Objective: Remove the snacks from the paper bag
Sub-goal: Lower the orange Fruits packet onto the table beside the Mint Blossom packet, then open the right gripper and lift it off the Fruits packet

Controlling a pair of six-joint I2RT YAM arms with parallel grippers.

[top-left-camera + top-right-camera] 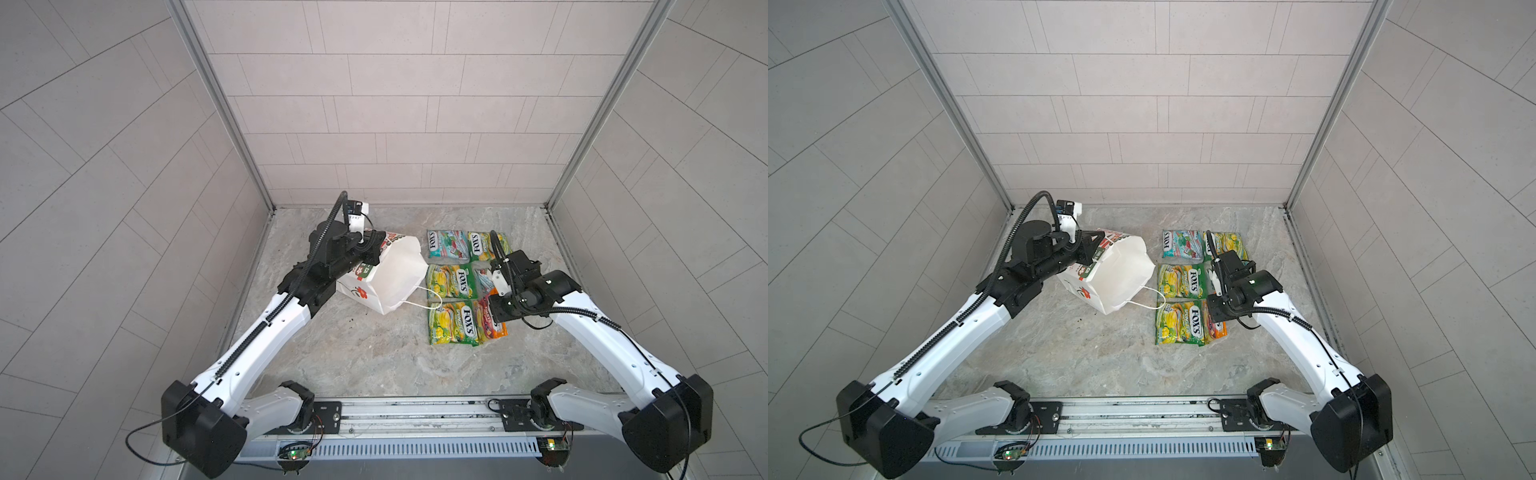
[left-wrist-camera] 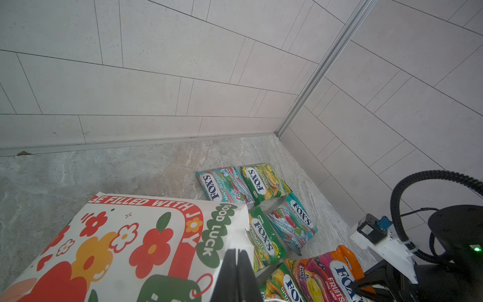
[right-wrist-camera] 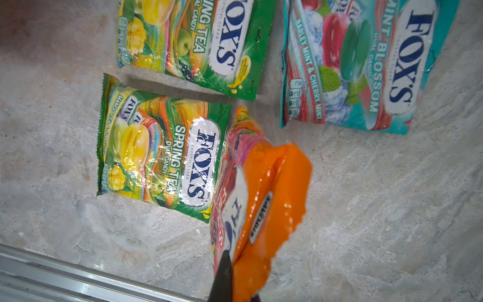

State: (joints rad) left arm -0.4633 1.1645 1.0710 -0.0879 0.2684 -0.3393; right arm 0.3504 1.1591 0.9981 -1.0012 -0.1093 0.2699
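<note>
Left gripper (image 2: 237, 264): you hold the bag (image 2: 125, 235) by its rim, jaws closed.
Right gripper (image 3: 232, 272): you pinch the orange packet (image 3: 271, 188) at its edge.

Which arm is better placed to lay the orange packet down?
Right: the right gripper pinches the orange packet beside a green packet; the left gripper is shut on the paper bag.
</note>
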